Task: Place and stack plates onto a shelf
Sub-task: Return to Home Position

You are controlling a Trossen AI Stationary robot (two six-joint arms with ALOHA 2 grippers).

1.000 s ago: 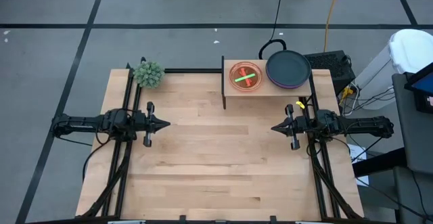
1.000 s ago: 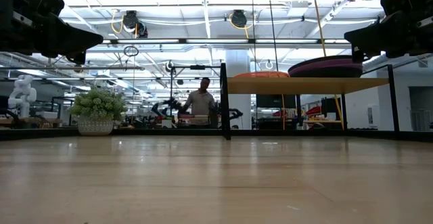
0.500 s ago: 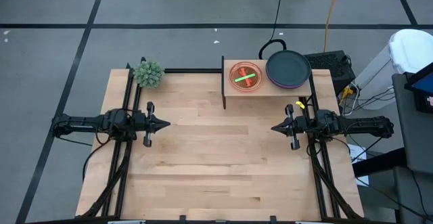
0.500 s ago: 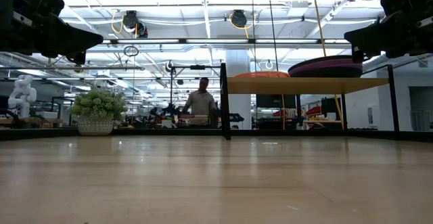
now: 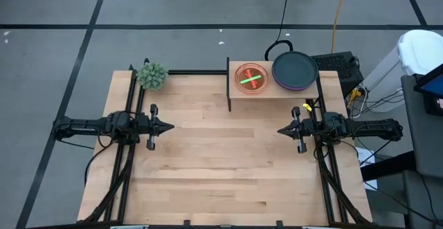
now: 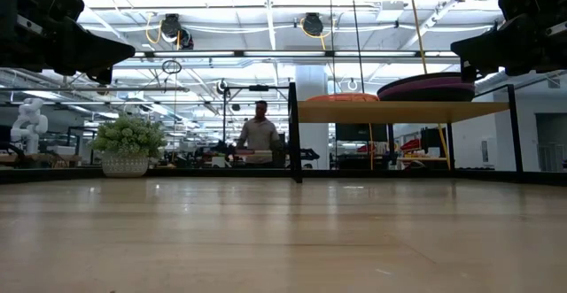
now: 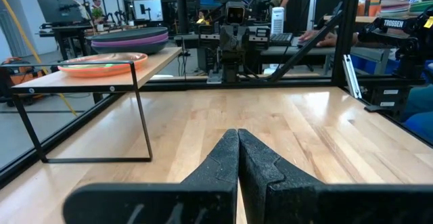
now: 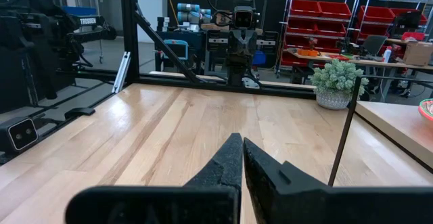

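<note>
We see the wooden table (image 5: 221,167) bearing a small plant (image 5: 151,75) and the shelf (image 5: 273,95). On the shelf rest pink-red plates (image 5: 241,69), seemingly stacked, beside a dark-and-purple plate stack (image 5: 295,70).

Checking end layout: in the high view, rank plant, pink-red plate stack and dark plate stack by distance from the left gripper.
1. plant, table's back-left corner.
2. pink-red plate stack, shelf's left half.
3. dark plate stack, shelf's right half.

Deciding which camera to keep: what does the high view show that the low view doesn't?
Only high: neon green showing through the small translucent pink-red round plate. Only low: a person in the room behind. Both: the light-wood shelf, stack of large dark teal and purple round plates, spiky green plant, left gripper and right gripper at opposite sides.
</note>
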